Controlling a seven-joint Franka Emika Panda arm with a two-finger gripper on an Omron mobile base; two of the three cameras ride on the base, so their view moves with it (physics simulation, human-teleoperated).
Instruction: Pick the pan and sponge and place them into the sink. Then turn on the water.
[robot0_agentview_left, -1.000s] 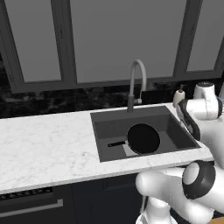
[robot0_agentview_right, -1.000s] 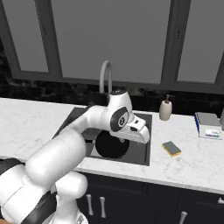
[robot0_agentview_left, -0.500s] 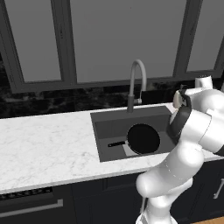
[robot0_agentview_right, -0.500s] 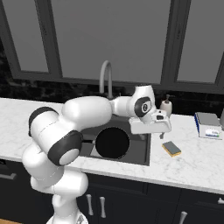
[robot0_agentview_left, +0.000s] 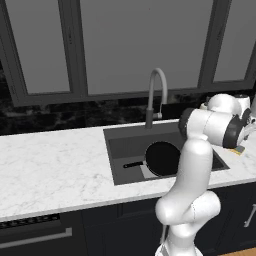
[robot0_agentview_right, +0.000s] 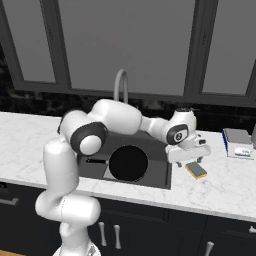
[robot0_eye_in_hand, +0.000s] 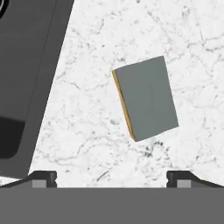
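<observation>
Hand view — open pincer (robot0_eye_in_hand: 111, 177) above sponge (robot0_eye_in_hand: 146, 98) on countertop (robot0_eye_in_hand: 87, 109).

Even, soft rendered light, sharp throughout, faint shadows, no glare.

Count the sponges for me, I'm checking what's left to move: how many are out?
1: the sponge lies on the counter right of the sink.

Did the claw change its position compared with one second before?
Yes. In the right base view the claw went from above the sink, over the rim, to the right, and now hangs open above the sponge on the counter.
</observation>
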